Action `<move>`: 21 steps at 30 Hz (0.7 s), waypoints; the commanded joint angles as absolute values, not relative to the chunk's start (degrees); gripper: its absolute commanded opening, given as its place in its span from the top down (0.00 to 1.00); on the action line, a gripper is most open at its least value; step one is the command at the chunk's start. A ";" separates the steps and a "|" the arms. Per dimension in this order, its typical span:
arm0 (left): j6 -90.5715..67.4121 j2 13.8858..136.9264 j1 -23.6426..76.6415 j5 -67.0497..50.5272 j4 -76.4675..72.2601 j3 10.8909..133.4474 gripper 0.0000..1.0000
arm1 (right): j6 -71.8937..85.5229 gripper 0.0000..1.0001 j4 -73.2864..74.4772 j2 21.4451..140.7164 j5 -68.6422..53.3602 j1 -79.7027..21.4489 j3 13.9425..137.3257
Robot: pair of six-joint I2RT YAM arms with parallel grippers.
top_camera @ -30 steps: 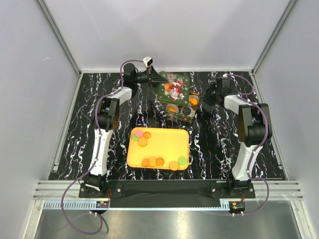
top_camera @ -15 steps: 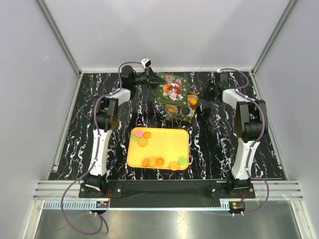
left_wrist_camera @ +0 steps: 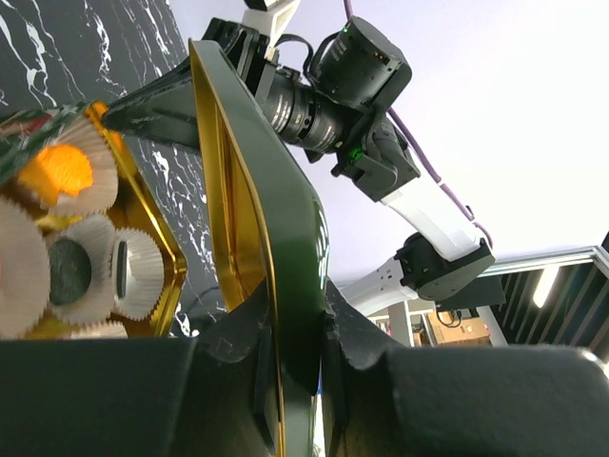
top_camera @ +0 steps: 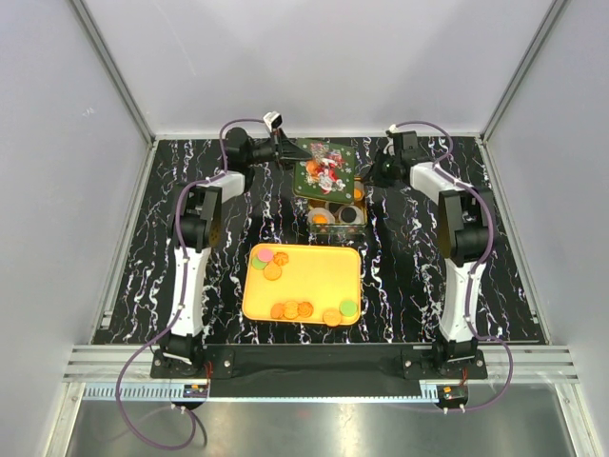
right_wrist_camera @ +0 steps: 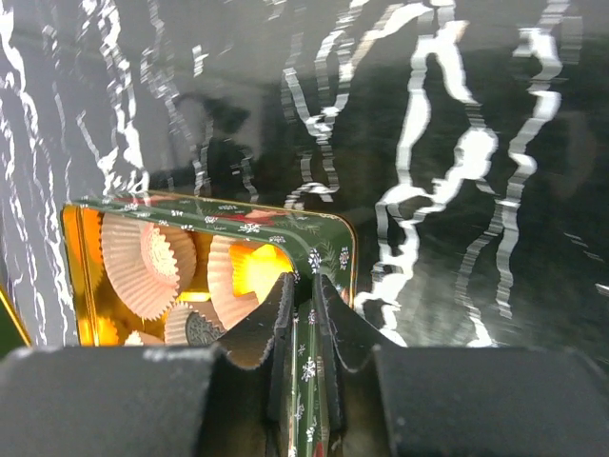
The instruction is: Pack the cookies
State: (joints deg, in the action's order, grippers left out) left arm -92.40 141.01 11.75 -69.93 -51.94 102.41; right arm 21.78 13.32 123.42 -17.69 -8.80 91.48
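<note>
Left tool [left_wrist_camera: 295,314]: clamped on the edge of the lid [left_wrist_camera: 285,190], which stands tilted up over the far half of the tin [right_wrist_camera: 247,221].

Right tool [right_wrist_camera: 303,286]: clamped together on the tin's right wall, pinning it to the desk [top_camera: 409,276].

Loose cookies [top_camera: 290,309]: on the tray [top_camera: 324,271], between the arms and nearer my bases than the tin. Four sit at its far-left corner; the others run in a left-right row along its near edge. Both tools are beyond the tray. The corner foursome lies on the left arm's side and the row's green end on the right's. I judge a fetch means freeing one tool and drawing back toward the bases.

Hard to make out:
- From above, the lid hides the far cups [right_wrist_camera: 143,262], so no fill count.
- Orange and dark discs show in some cups.
- Neither wrist view shows the tray.
</note>
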 commanded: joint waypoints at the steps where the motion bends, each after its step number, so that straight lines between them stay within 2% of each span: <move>1: -93.52 136.14 11.34 -70.40 -57.57 101.52 0.96 | 19.60 0.87 15.47 124.72 -20.74 -10.55 93.60; 3: -93.60 135.79 11.34 -70.05 -58.44 100.02 0.96 | 20.39 0.86 14.59 124.54 -21.53 -10.55 93.34; 6: -93.69 135.00 11.51 -69.17 -59.67 97.65 0.96 | 21.97 0.72 14.07 123.40 -20.04 -10.55 92.55; 8: -93.87 134.47 11.60 -68.73 -60.90 95.90 0.96 | 24.24 0.59 13.10 121.91 -19.69 -10.20 92.02; 12: -95.62 133.77 12.13 -68.03 -64.42 93.26 0.96 | 28.47 0.45 13.01 119.71 -19.60 -7.83 91.76; 18: -94.93 132.10 13.18 -64.78 -67.06 87.90 0.96 | 31.81 0.37 11.78 114.53 -16.44 -6.50 87.72; 21: -94.83 132.27 14.15 -64.25 -67.50 87.28 0.96 | 32.69 0.33 9.06 112.77 -18.79 -6.33 84.30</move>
